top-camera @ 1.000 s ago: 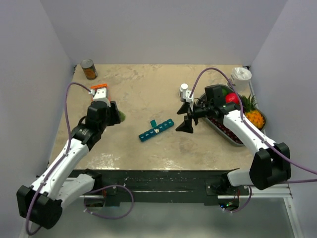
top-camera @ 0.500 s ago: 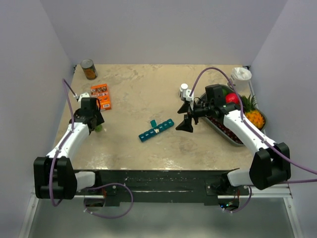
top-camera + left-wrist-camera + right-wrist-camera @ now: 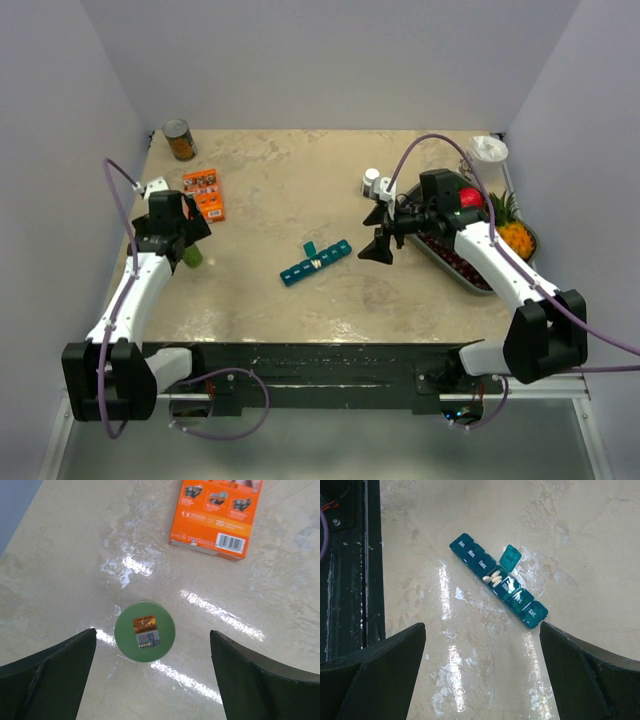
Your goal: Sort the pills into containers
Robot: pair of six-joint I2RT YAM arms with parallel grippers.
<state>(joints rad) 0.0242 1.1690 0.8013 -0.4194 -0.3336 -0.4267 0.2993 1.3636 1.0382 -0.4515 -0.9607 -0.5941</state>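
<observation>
The teal pill organiser lies mid-table, a strip of lidded compartments. One lid stands open, and a few white pills lie at that compartment. My right gripper hangs open to the right of the strip, holding nothing. At the table's left, my left gripper is open above a green-capped round bottle. The bottle stands on the table between the spread jaws, touching neither.
An orange box lies just beyond the green bottle, and a tin can stands at the back left corner. A small white-capped bottle is behind my right gripper. The grey fruit tray and a white cup are at the right.
My left arm swung to the left with the green bottle, lowered it onto the table and opened its jaws. The right arm has barely shifted.
</observation>
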